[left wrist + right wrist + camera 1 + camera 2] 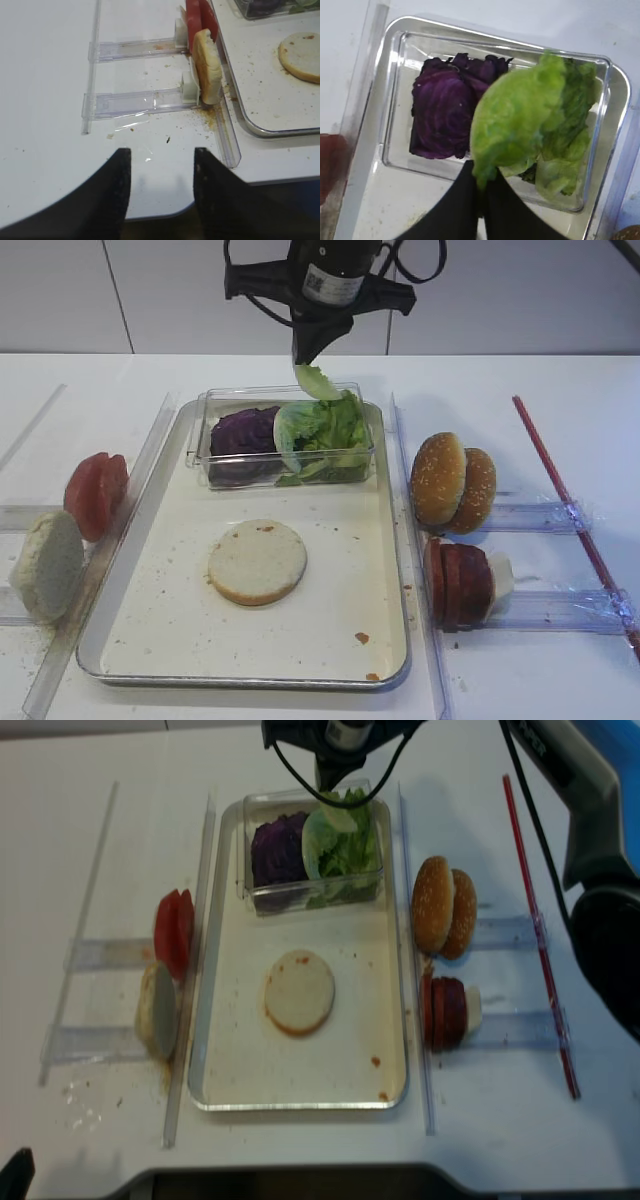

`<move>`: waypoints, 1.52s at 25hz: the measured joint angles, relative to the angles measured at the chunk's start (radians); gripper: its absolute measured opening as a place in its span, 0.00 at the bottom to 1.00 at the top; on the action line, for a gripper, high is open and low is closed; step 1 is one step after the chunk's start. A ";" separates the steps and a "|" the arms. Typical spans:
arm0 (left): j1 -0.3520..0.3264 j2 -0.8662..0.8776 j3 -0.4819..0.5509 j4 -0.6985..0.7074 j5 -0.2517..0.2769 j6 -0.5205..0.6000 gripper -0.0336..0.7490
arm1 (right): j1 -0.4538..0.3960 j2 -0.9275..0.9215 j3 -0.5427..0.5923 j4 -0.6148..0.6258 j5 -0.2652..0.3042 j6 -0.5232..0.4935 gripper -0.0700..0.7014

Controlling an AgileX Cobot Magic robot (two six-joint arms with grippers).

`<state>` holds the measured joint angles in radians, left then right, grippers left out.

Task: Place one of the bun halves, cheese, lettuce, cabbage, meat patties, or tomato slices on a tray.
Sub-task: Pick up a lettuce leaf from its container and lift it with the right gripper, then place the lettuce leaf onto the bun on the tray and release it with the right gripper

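My right gripper (pixel 312 358) (pixel 482 182) is shut on the stem end of a pale green lettuce leaf (pixel 317 383) (pixel 520 120). It holds the leaf just above the clear container (pixel 205 455) at the back of the metal tray (pixel 385 540). The container holds purple cabbage (pixel 243 432) (pixel 445 110) and more lettuce (pixel 335 435). A bun half (pixel 257 561) lies cut side up in the middle of the tray. My left gripper (pixel 161 155) is open and holds nothing, above the table's front left corner.
Tomato slices (pixel 96 495) and a bun half (pixel 47 565) stand on clear racks left of the tray. Sesame buns (pixel 452 482) and meat patties (pixel 460 583) stand on racks to its right. A red rod (pixel 560 490) lies at the far right.
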<state>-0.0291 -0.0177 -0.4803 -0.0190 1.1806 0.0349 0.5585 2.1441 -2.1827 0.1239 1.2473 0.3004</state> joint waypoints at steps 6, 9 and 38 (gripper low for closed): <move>0.000 0.000 0.000 0.000 0.000 0.000 0.41 | 0.055 -0.077 0.099 0.004 0.002 -0.002 0.15; 0.000 0.000 0.001 0.000 0.000 0.000 0.41 | 0.090 -0.106 0.170 0.006 0.002 -0.004 0.15; 0.000 0.000 0.001 0.000 0.000 0.000 0.41 | 0.192 0.012 0.361 0.131 -0.017 -0.056 0.15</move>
<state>-0.0291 -0.0177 -0.4795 -0.0190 1.1806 0.0349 0.7503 2.1566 -1.8219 0.2548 1.2306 0.2444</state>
